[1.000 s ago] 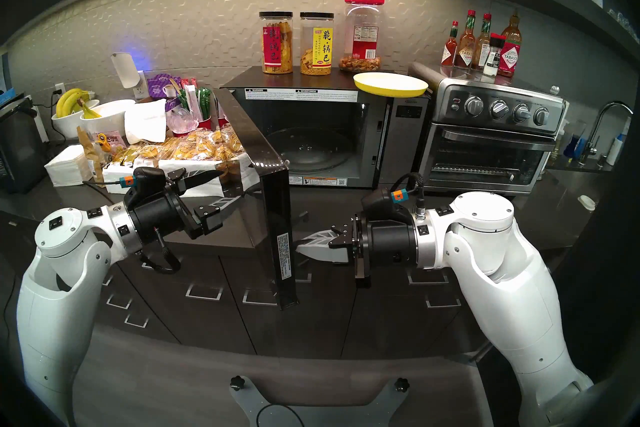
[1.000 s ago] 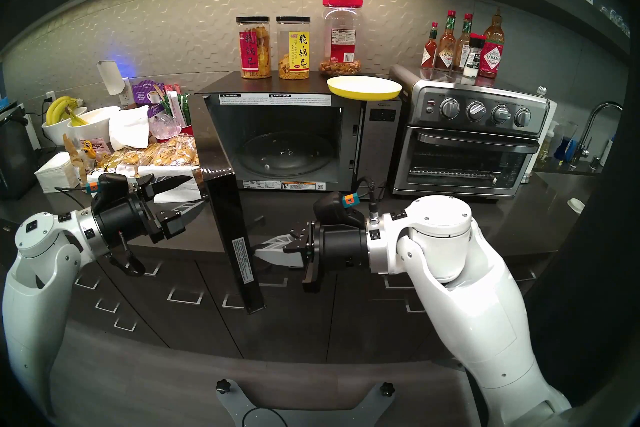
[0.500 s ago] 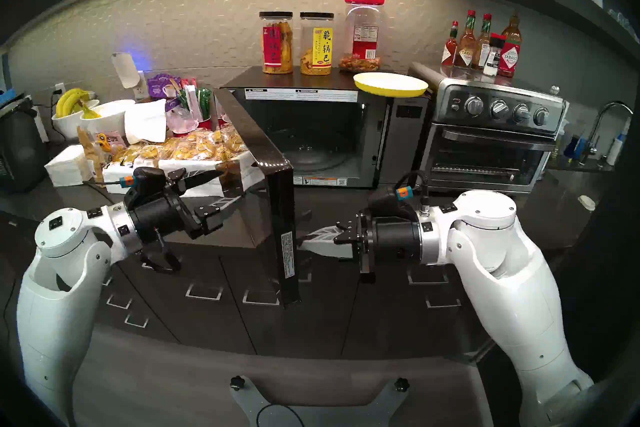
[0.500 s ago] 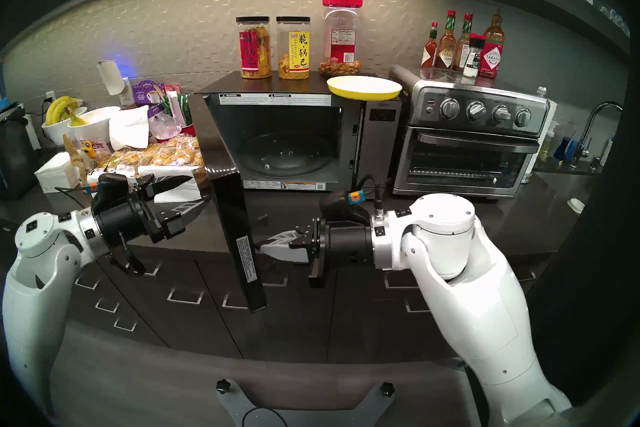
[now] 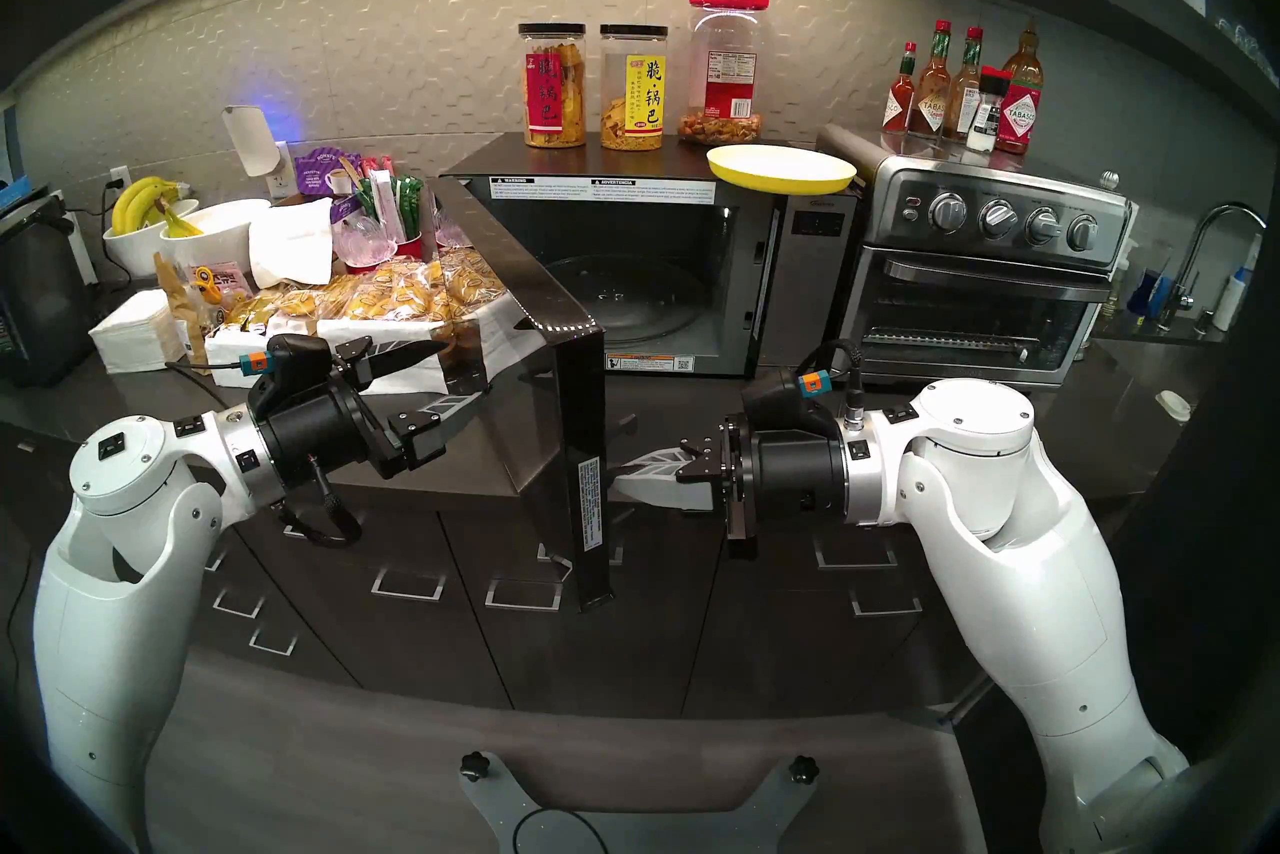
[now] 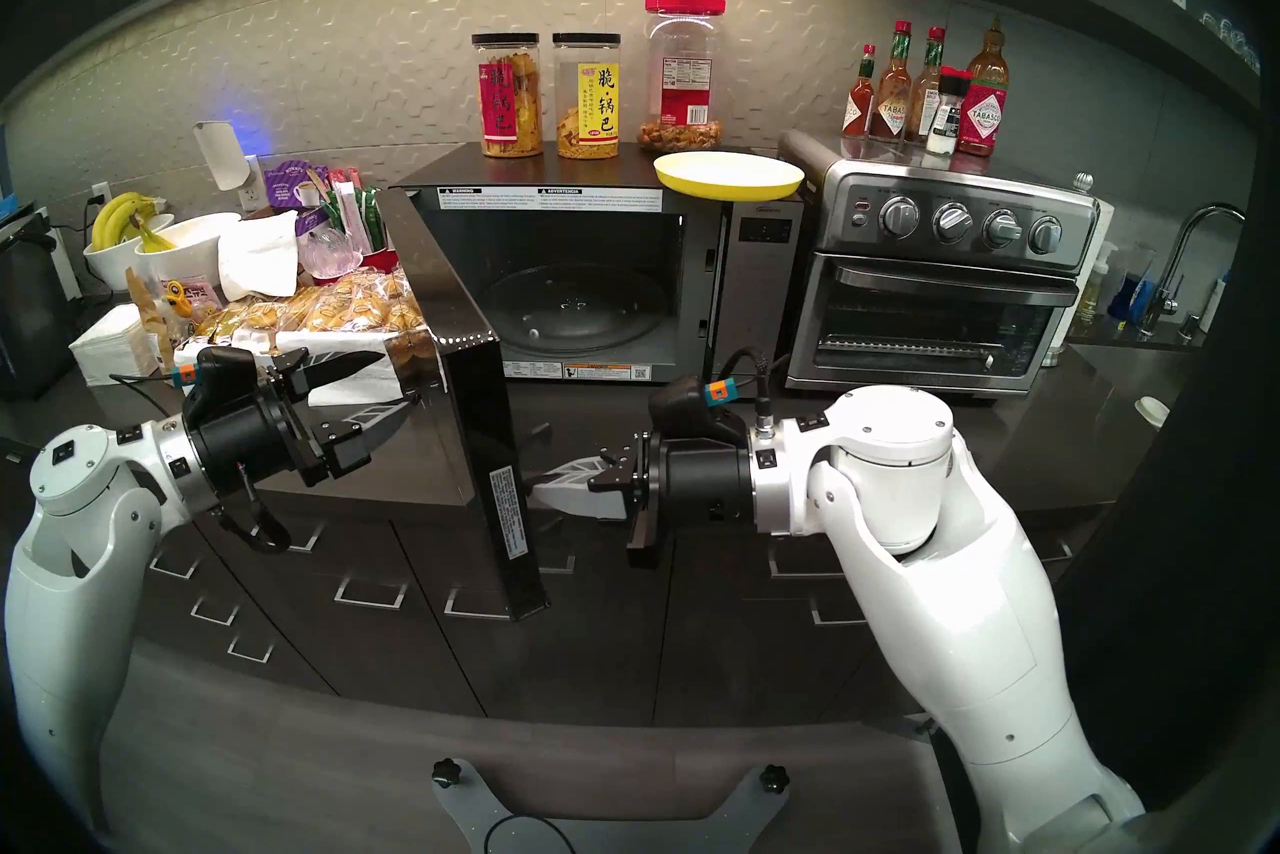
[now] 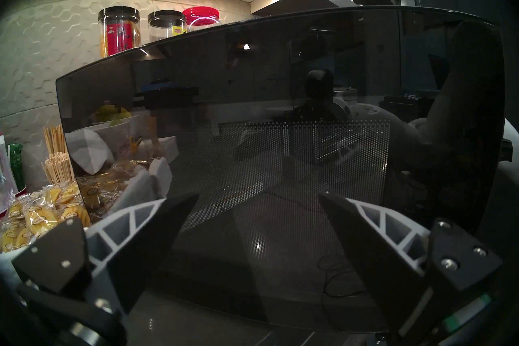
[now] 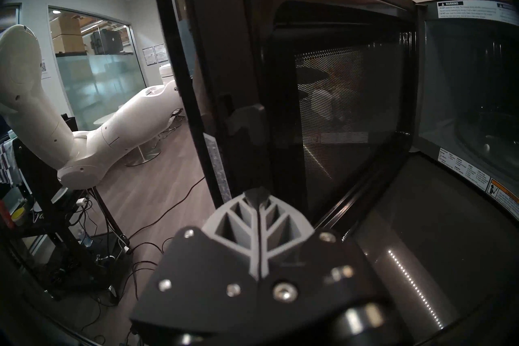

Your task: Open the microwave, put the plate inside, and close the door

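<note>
Microwave [image 5: 796,270]: one, on the counter [image 5: 1080,416], with one door [image 5: 585,457].
Plate [image 5: 781,170], yellow: one, on the microwave's top, right.
Toaster oven [image 5: 983,284]: one, right of the microwave; knobs [image 5: 1001,218]: four.
Snack jars [image 5: 552,84]: three, far on the microwave's top; two black-lidded, one red-lidded.
Sauce bottles [image 5: 931,83]: four, on the toaster oven, plus one shaker [image 5: 989,112].
White bowls [image 5: 208,229]: two, far left, holding bananas [image 5: 142,201].
Robot arms: two, one gripper each: left gripper [image 5: 450,378], right gripper [image 5: 618,480].

Glossy white arm shells, black wrist housings, orange-teal tags, ribbed grey-white fingers [image 5: 450,405], black cables
</note>
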